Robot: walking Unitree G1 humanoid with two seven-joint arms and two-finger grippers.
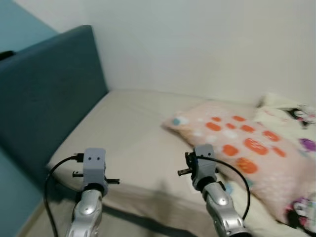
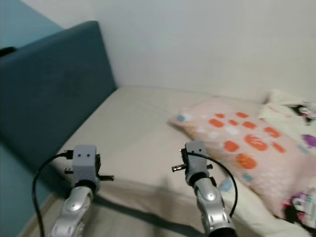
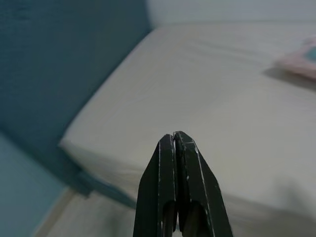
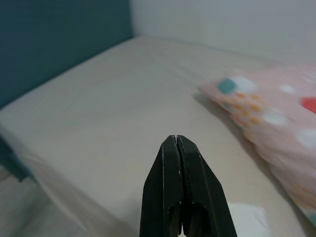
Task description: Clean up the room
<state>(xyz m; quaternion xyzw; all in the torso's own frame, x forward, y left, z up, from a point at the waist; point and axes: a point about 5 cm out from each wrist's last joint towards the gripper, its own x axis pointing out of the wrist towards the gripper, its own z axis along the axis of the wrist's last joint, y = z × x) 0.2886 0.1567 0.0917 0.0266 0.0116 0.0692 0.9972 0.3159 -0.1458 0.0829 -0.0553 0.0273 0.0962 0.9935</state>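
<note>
A bed with a bare beige sheet [image 1: 133, 128] lies before me. On its right half rests a pink pillow [image 1: 242, 143] with orange and pale blue spots. Both silver arms are raised over the bed's near edge, the left arm [image 1: 94, 170] near the corner and the right arm [image 1: 203, 168] beside the pillow. My left gripper [image 3: 174, 136] is shut with nothing in it, pointing at the sheet near the headboard. My right gripper [image 4: 176, 138] is shut and empty too, aimed across the sheet with the pillow [image 4: 276, 113] off to its side.
A tall dark teal headboard [image 1: 49, 94] bounds the bed on the left, and a white wall [image 1: 207, 44] stands behind it. A white blanket with cartoon prints [image 1: 294, 116] lies at the far right. A small pale flat patch [image 4: 244, 217] lies on the sheet near the right gripper.
</note>
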